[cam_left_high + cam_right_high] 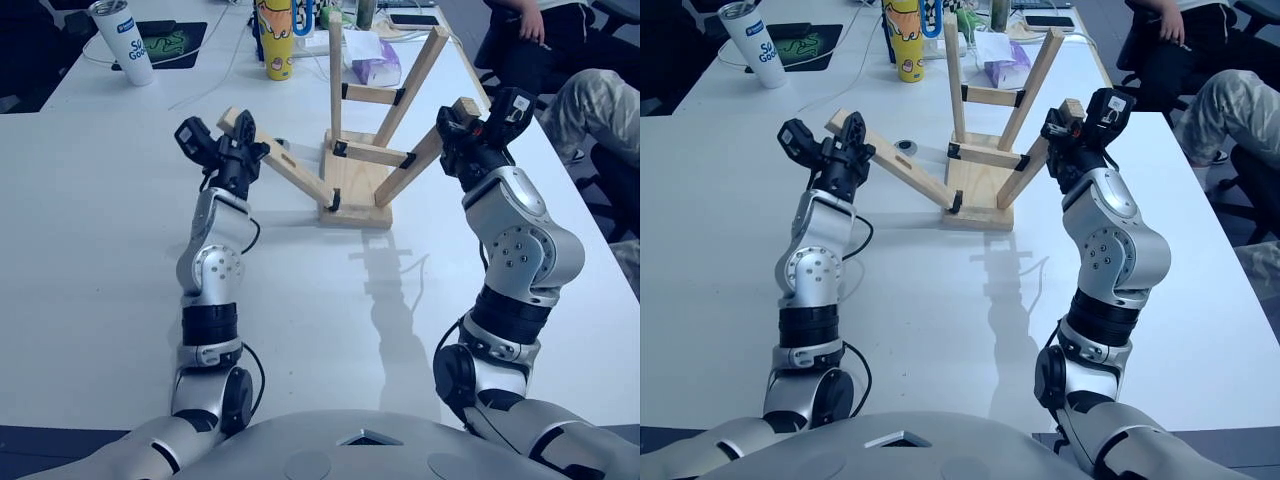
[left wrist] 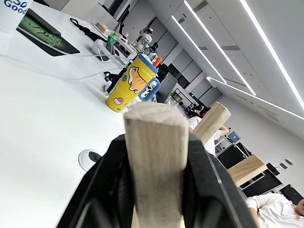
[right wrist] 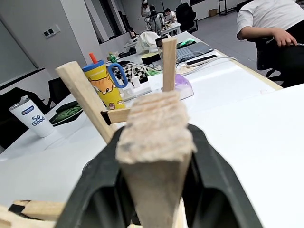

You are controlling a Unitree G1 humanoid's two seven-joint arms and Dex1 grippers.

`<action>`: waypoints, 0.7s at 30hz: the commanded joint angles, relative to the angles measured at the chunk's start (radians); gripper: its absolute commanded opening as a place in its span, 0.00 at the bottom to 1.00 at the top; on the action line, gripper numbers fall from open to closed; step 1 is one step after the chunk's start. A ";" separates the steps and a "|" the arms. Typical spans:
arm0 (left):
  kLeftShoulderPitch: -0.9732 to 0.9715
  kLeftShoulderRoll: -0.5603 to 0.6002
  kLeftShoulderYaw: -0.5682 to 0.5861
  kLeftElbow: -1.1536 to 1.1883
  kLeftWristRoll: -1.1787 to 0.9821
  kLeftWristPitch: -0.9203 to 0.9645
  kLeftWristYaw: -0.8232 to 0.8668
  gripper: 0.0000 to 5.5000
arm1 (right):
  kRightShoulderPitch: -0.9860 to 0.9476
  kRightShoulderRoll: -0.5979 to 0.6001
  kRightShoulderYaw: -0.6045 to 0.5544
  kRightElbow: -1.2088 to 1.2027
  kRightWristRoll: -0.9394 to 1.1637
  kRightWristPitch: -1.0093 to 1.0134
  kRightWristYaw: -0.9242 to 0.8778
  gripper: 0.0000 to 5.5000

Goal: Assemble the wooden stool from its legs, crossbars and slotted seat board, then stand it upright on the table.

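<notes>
Both arms are extended forward over the white surface (image 1: 100, 250), elbows bent, the wrists raised towards the stool (image 1: 352, 178). The stool is set upside down near the middle of the surface, its seat board (image 1: 358, 212) lying flat and its legs pointing upward and splaying outward, with dark fittings on the crossbars, one of which is not yet joined to the left-leaning leg. The left gripper (image 1: 237, 150) is closed around the upper end of the leg that leans to the left (image 1: 292, 168); in the left wrist view the square wooden end (image 2: 156, 142) is seen clamped between the black fingers (image 2: 209, 190). The right gripper (image 1: 462, 130) is likewise closed on the upper end of the leg that leans to the right (image 1: 412, 168), the rough-cut end (image 3: 154, 128) being squeezed between its fingers (image 3: 107, 185). Behind the stool, a yellow mug (image 1: 277, 40) and a purple tissue pack (image 1: 376, 66) are placed on the surface, with a white tumbler (image 1: 122, 40) and a black mat (image 1: 172, 40) farther to the left. A round grommet (image 1: 905, 147) is set into the surface just behind the left-leaning leg.
</notes>
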 commanded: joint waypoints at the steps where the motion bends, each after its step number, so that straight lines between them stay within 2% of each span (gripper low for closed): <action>1: -0.022 -0.005 -0.021 0.068 0.102 -0.030 -0.003 0.19 | 0.050 0.047 0.029 0.027 0.015 0.051 -0.011 0.19; 9: 0.006 0.003 -0.095 0.079 0.330 -0.040 0.077 0.19 | 0.054 0.045 0.057 0.035 -0.061 -0.014 -0.046 0.19; 14: 0.033 -0.020 -0.133 0.094 0.404 -0.002 0.122 0.19 | 0.041 0.075 0.052 0.055 -0.088 -0.038 -0.088 0.19; 21: 0.049 -0.059 -0.191 0.076 0.466 0.068 0.146 0.19 | 0.022 0.123 0.103 0.063 -0.111 -0.053 -0.094 0.19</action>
